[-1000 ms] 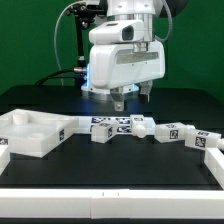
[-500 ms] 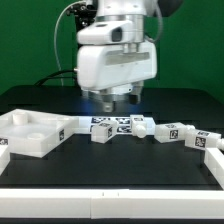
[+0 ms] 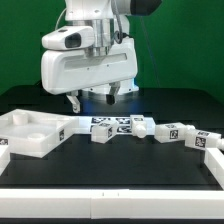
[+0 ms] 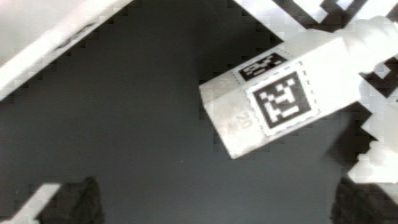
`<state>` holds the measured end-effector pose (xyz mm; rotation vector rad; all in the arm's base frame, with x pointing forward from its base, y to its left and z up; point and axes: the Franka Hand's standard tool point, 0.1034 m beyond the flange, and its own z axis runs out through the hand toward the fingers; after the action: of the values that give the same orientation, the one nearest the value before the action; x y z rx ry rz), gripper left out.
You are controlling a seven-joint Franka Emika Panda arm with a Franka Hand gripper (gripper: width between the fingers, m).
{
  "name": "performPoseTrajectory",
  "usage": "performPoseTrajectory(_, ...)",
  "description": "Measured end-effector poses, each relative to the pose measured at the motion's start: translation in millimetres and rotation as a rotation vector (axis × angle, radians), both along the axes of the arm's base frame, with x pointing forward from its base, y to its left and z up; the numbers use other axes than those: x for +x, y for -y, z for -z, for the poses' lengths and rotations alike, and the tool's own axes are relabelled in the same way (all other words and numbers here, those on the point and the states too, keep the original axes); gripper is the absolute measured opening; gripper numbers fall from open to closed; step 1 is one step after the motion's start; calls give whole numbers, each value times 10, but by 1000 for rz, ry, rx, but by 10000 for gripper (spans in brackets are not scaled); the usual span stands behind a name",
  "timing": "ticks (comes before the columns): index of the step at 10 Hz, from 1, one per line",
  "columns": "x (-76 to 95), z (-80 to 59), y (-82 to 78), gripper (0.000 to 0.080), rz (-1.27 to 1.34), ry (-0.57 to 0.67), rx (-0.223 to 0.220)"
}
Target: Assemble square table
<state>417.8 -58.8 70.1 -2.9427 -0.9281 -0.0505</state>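
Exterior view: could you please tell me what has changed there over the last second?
The arm swung toward the exterior view's left, carrying the open, empty pincer along. Nothing was grasped or released. The square table top and the row of legs stayed put.

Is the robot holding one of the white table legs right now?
No, the jaws hang open and empty in the exterior view, and the legs lie in a row on the black work surface.

Black table (image 3: pixel 110 168), white tray-like top (image 3: pixel 30 147), row of tagged legs (image 3: pixel 103 131) on it
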Motion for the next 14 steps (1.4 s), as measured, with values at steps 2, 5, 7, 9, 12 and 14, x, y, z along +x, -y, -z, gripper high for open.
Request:
performPoseTrajectory(2, 38, -4, 341, 649, -178, -24, 8)
performPoseTrajectory(5, 268, -4, 796, 649, -300, 11, -18)
performPoseTrajectory(7, 255, 0, 770, 649, -296, 8, -16)
performPoseTrajectory(9, 241, 19, 811, 649, -329, 9, -19)
performPoseTrajectory(12, 198, 172, 1566, 649, -504, 44, -72)
performPoseTrajectory(14, 257, 223, 1748, 649, -518, 50, -78)
